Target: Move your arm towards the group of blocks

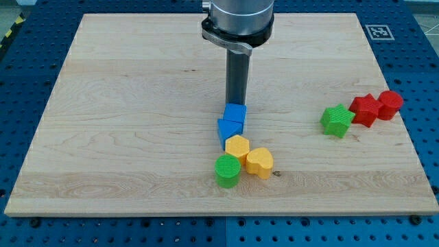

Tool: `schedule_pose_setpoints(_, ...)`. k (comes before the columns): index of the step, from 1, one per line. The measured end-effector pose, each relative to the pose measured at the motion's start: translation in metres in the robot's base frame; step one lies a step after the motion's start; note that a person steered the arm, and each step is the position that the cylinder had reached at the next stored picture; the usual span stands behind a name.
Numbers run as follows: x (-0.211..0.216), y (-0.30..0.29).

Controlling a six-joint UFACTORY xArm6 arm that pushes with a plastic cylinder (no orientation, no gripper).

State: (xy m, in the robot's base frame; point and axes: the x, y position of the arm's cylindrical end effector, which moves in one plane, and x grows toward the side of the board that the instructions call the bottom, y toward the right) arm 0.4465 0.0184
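A group of blocks lies at the board's centre bottom: a blue cube (235, 113), a blue block (229, 128) just below it, a yellow hexagon (237, 146), a yellow heart-like block (260, 162) and a green cylinder (228, 170). My tip (237, 103) stands right behind the blue cube, at the top end of the group, touching or almost touching it. A second group sits at the view's right: a green star (337, 120), a red star (364, 109) and a red cylinder (390, 104).
The wooden board (137, 103) lies on a blue perforated table. A fiducial marker (378, 31) sits past the board's top right corner. The arm's grey body (239, 20) hangs over the board's top centre.
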Motion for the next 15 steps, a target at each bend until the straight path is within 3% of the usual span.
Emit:
schedule_pose_setpoints(2,0.048,0.003)
schedule_pose_setpoints(3,0.052,0.02)
schedule_pose_setpoints(5,0.026,0.025)
schedule_pose_setpoints(6,0.011,0.053)
schedule_pose_setpoints(8,0.018,0.113)
schedule_pose_setpoints(13,0.027,0.095)
schedule_pose_setpoints(15,0.096,0.1)
